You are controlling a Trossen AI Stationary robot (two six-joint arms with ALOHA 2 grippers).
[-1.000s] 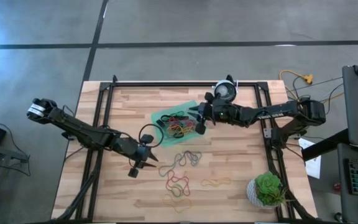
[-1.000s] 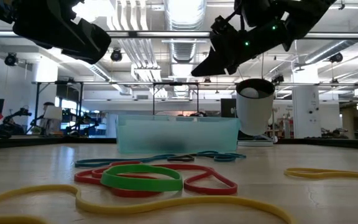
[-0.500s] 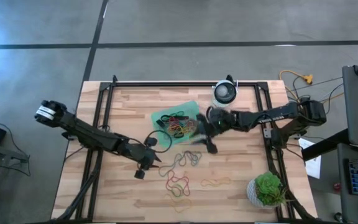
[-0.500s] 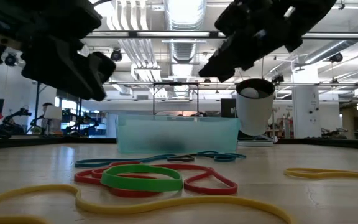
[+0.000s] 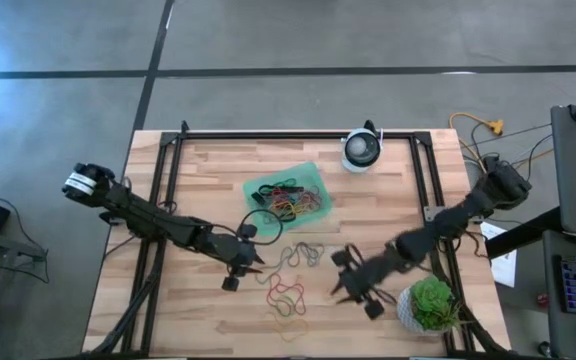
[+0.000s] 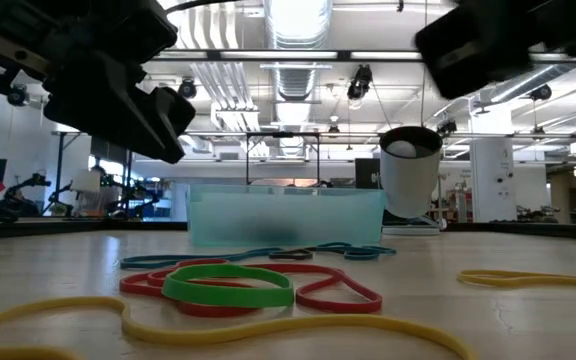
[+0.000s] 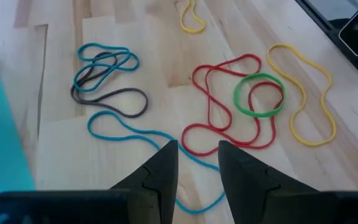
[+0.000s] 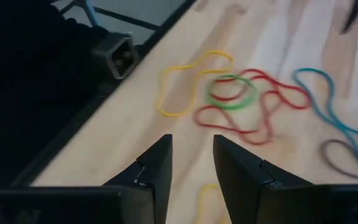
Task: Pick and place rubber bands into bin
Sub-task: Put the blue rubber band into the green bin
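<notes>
The green bin sits mid-table and holds a heap of rubber bands. Loose bands lie flat on the wood nearer the near edge: blue and grey ones, a red one with a green ring on it, and yellow ones. My left gripper hangs open just left of these, above a blue band. My right gripper is open at their right side, over the small yellow band.
A round white device stands at the far edge and a potted plant at the near right corner, close to my right arm. Black frame rails run along both table sides. Bare wood lies near the left edge.
My right gripper has left the bin's right side and swung toward the near edge and the right, ending low by the small yellow band near the plant. My left gripper has drifted right and slightly nearer, toward the loose bands. The bands have not moved.
</notes>
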